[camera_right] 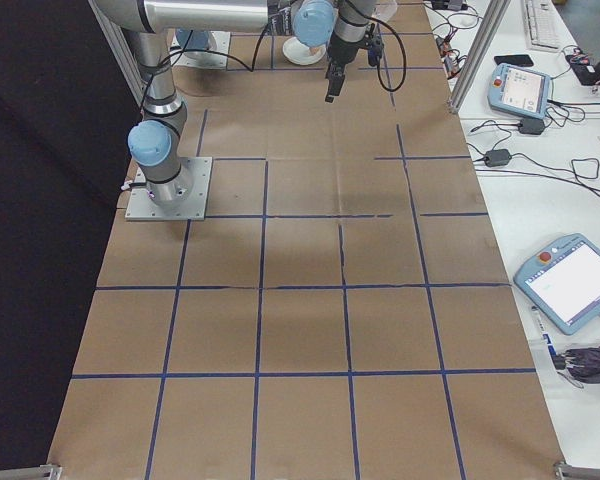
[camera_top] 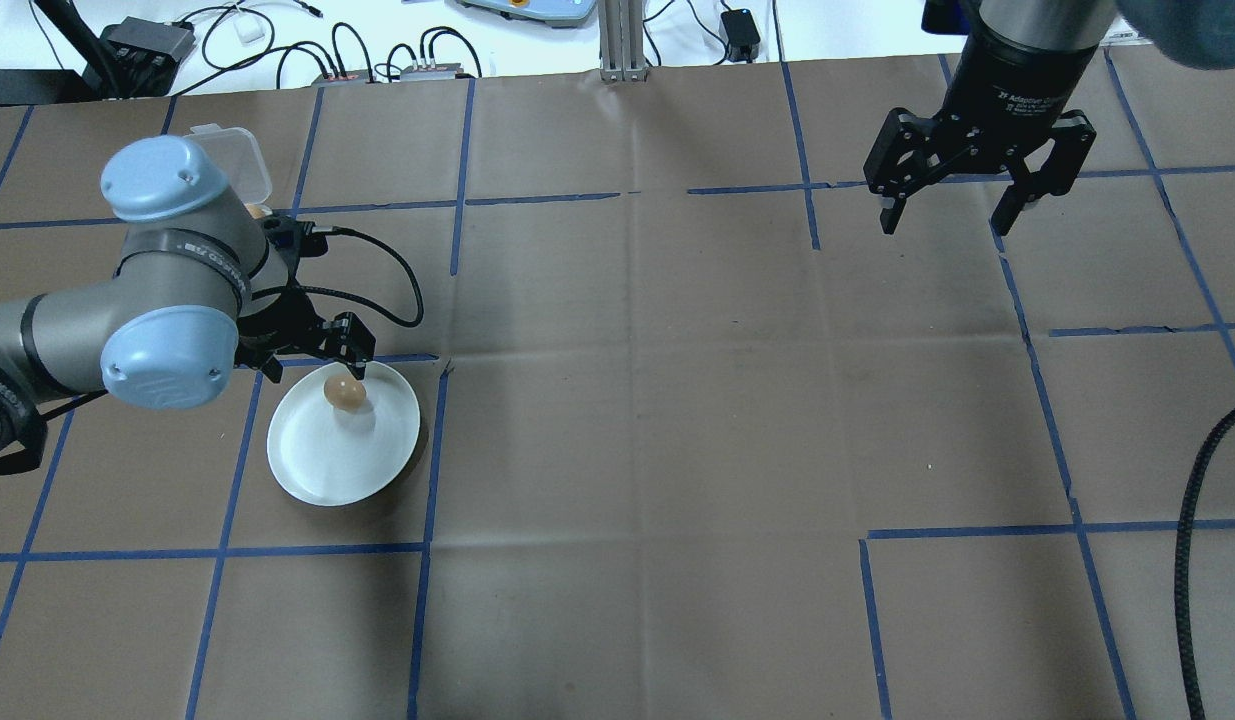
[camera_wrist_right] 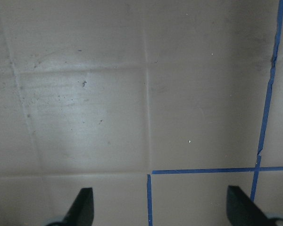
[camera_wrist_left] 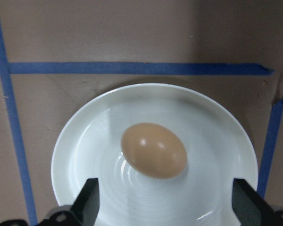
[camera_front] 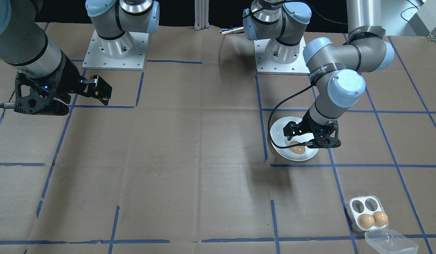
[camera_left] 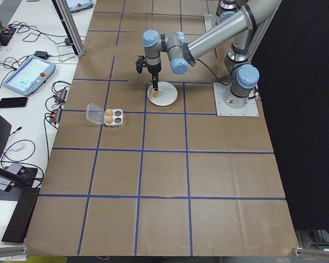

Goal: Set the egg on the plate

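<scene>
We see the egg (camera_wrist_left: 153, 150) lying on the plate (camera_wrist_left: 85, 141) w/ long axis across the spread left gripper (camera_wrist_left: 162, 205) just above it; right gripper (camera_top: 977, 200), also spread, hangs well apart.

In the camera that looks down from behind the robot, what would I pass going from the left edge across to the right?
Left arm's blue elbow cap → white plate with the brown egg on it, the left gripper open above → a wide stretch of brown paper table → right gripper, open, hanging above the table.
</scene>
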`<state>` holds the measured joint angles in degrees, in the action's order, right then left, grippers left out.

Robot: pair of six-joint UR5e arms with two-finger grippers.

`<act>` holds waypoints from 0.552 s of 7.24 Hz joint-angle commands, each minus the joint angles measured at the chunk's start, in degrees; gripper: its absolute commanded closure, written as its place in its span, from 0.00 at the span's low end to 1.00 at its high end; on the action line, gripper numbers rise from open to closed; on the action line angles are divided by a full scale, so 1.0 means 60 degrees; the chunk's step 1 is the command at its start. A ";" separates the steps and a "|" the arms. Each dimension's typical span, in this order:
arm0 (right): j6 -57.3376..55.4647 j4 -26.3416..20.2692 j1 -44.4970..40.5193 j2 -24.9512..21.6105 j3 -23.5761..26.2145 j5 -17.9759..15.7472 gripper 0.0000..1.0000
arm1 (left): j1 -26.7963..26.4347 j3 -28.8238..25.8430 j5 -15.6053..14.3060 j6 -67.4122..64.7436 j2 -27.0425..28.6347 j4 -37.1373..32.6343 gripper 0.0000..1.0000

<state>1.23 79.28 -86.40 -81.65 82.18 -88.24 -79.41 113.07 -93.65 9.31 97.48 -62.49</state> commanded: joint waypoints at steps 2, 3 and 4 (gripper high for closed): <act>0.0000 0.0000 0.0000 0.0001 0.0000 -0.0014 0.00 | 0.0021 -0.2081 -0.0050 -0.0028 -0.0224 -0.2136 0.00; 0.0000 0.0000 0.0000 0.0015 0.0000 0.0000 0.00 | 0.0036 -0.2566 -0.0166 -0.0028 0.0244 -0.2110 0.00; 0.0000 0.0000 0.0000 0.0001 0.0000 0.0000 0.00 | 0.0109 -0.3166 -0.0414 -0.0115 0.0799 -0.2110 0.00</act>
<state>1.23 79.28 -86.40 -81.61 82.18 -88.26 -79.11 98.32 -94.82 9.01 98.72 -74.69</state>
